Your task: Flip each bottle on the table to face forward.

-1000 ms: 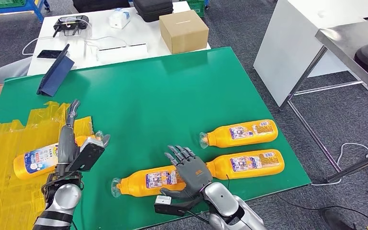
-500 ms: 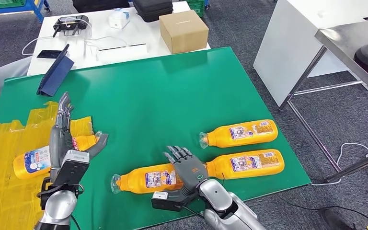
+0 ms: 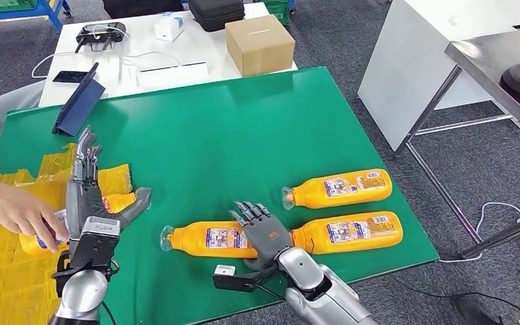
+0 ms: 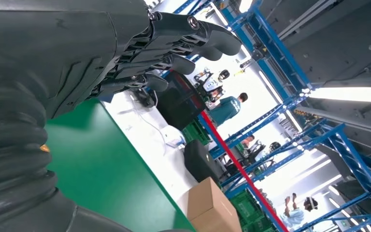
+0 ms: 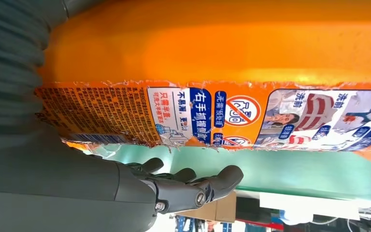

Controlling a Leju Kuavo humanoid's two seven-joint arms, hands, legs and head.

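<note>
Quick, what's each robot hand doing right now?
Left hand: open, holding nothing.
Right hand: open, over a bottle, not gripping it.

A person's hand comes in; both robot hands shift over their bottles

A person's hand (image 3: 20, 213) has come in over the yellow tape and now lies on the left bottle (image 3: 40, 233), just beside the left hand (image 3: 84, 200), which has drawn nearer the robot and turned so its fingers (image 3: 84, 152) point away up the tabletop (image 3: 244, 135). That bottle, plainly seen a second ago, is now mostly covered by the two hands. The right hand (image 3: 264, 233) has also pulled back a little toward the robot, and the near middle bottle (image 3: 206, 238) under its fingertips has slid slightly, its cap end now a bit farther out from the robot.
</note>
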